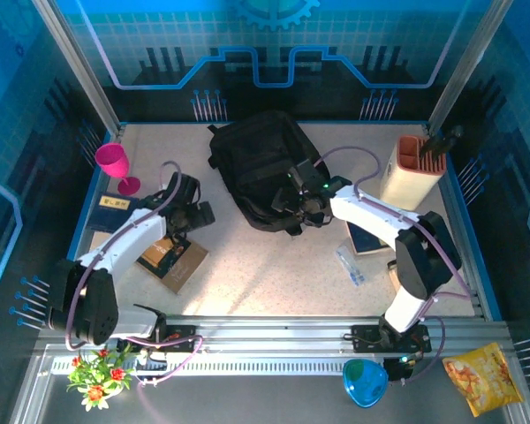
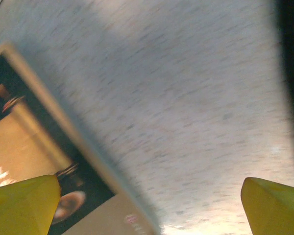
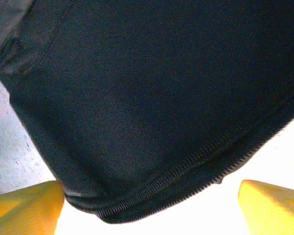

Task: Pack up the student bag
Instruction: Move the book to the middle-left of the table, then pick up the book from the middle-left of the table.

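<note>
The student bag (image 1: 261, 168) is a large black backpack lying at the back middle of the table. My right gripper (image 1: 302, 205) hovers at its near right edge. In the right wrist view the bag's fabric and zipper seam (image 3: 152, 98) lie just beyond my right gripper (image 3: 149, 215); its yellow fingertips (image 3: 24, 208) stand wide apart, open and holding nothing. My left gripper (image 1: 190, 210) is left of the bag, above a dark-covered book (image 1: 172, 256). In the left wrist view the left gripper (image 2: 147, 210) is open over bare table, the book (image 2: 34, 161) at its left.
A pink goblet (image 1: 115, 163) stands at the back left beside a dark blue book (image 1: 115, 208). A beige holder with an orange top (image 1: 411, 168) stands at the back right. A blue book (image 1: 367, 238) and a clear plastic item (image 1: 351, 263) lie by the right arm.
</note>
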`<move>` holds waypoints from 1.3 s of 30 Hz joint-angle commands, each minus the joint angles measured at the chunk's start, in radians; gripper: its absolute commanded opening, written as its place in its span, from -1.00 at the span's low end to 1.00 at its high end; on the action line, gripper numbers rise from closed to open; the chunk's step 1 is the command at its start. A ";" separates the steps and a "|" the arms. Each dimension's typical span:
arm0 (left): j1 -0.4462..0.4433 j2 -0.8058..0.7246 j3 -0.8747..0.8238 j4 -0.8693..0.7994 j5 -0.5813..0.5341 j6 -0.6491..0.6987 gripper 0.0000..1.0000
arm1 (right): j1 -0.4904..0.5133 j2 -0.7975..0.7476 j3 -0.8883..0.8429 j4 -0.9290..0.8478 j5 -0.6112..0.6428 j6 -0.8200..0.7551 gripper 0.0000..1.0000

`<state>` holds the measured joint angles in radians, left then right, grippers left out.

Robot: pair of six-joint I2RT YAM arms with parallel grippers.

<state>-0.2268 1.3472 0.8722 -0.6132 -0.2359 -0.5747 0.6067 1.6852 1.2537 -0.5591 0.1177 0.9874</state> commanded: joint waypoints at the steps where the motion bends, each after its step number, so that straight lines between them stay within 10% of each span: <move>1: 0.040 -0.011 -0.073 -0.021 0.012 -0.077 0.94 | 0.008 -0.078 -0.019 -0.017 0.049 -0.162 1.00; 11: 0.029 0.147 -0.117 0.105 0.191 -0.055 0.56 | 0.007 -0.141 -0.041 0.054 0.023 -0.252 1.00; 23: -0.222 0.182 -0.042 0.198 0.338 -0.187 0.53 | 0.010 -0.171 -0.089 0.117 0.008 -0.253 0.98; 39: 0.142 -0.247 -0.235 -0.037 0.261 -0.209 0.42 | 0.274 0.207 0.242 0.060 -0.067 -0.472 0.53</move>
<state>-0.1188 1.1347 0.6891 -0.5663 0.0162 -0.7704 0.8341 1.7966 1.4097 -0.4492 0.0715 0.5835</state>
